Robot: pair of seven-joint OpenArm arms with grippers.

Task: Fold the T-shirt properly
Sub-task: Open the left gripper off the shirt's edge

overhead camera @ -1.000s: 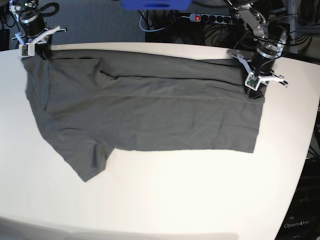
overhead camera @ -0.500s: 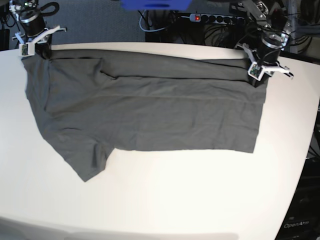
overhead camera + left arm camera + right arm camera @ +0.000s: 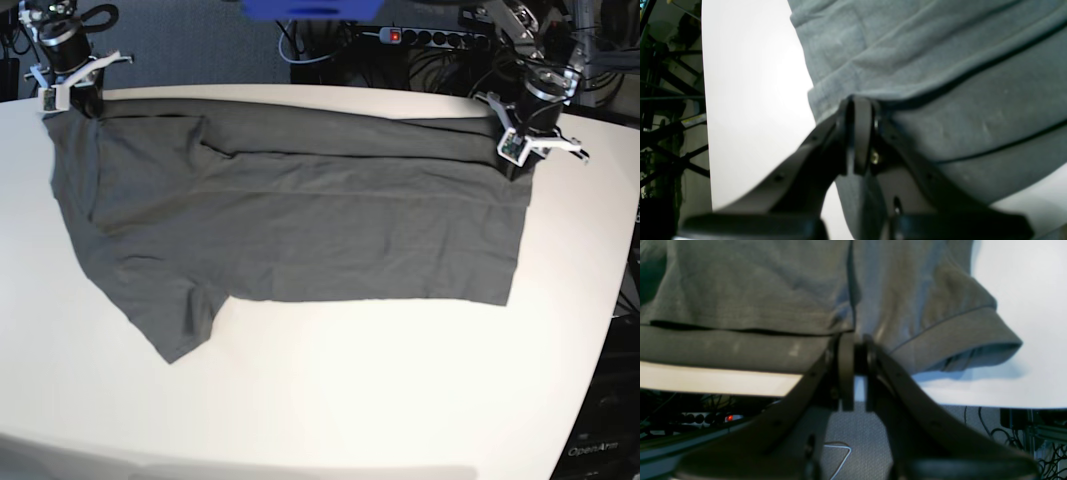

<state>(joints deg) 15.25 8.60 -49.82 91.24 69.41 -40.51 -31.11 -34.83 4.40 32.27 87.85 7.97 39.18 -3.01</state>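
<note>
The dark grey T-shirt (image 3: 300, 220) lies spread sideways on the white table (image 3: 350, 400), its far long edge folded over toward me. One sleeve (image 3: 175, 320) sticks out at the near left. My left gripper (image 3: 520, 160) is shut on the shirt's far right corner. In the left wrist view its fingers (image 3: 858, 113) pinch layered cloth (image 3: 940, 66). My right gripper (image 3: 85, 100) is shut on the far left corner. The right wrist view shows that gripper (image 3: 856, 346) closed on the shirt's edge (image 3: 756, 290), beside a hemmed sleeve (image 3: 957, 336).
Behind the table's far edge lie a power strip with a red light (image 3: 395, 37) and tangled cables (image 3: 440, 60). A blue object (image 3: 310, 8) sits at the top. The table's curved right edge (image 3: 620, 300) runs close to the left gripper.
My left gripper has moved back and to the right with the corner in it, pulling the shirt's far edge straighter. The right gripper has stayed where it was.
</note>
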